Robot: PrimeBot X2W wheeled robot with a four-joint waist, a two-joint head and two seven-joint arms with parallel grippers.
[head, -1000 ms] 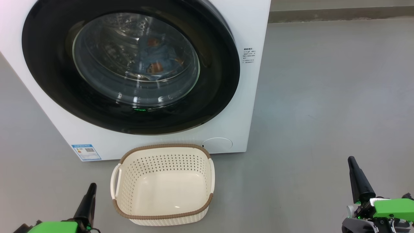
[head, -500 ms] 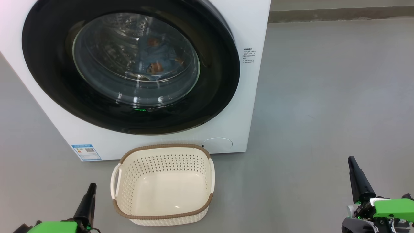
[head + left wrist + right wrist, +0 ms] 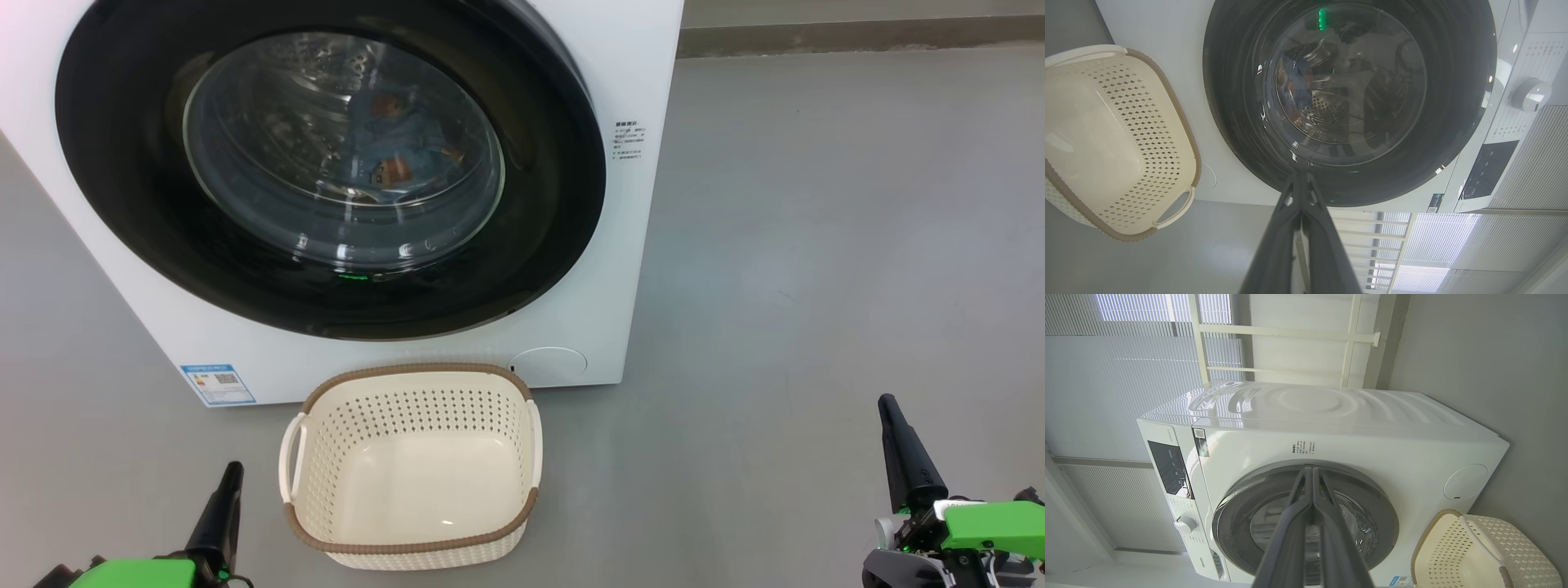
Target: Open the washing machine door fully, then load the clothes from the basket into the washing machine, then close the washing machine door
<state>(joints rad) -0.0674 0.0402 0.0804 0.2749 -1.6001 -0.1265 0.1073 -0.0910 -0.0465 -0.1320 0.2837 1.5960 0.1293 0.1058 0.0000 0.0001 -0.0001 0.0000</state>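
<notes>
Two grippers sat nearest, low over the grey floor (image 3: pixel 816 245): the left gripper (image 3: pixel 234 469) just left of the one basket (image 3: pixel 408 545), the right gripper (image 3: pixel 887 402) well apart to its right. Each wrist view showed its own pair of fingers pressed together, gripping nothing. The basket stood upright with nothing inside, just before the single washing machine (image 3: pixel 620 82). The washing machine door (image 3: pixel 122 204) lay flush against its front, and the clothes (image 3: pixel 392 155) sat behind the glass in the drum, two orange-brown prints countable. The head view gave one blue label sticker (image 3: pixel 218 384); the left wrist view added one knob (image 3: pixel 1531 94) and one dark control panel (image 3: pixel 1488 169).
</notes>
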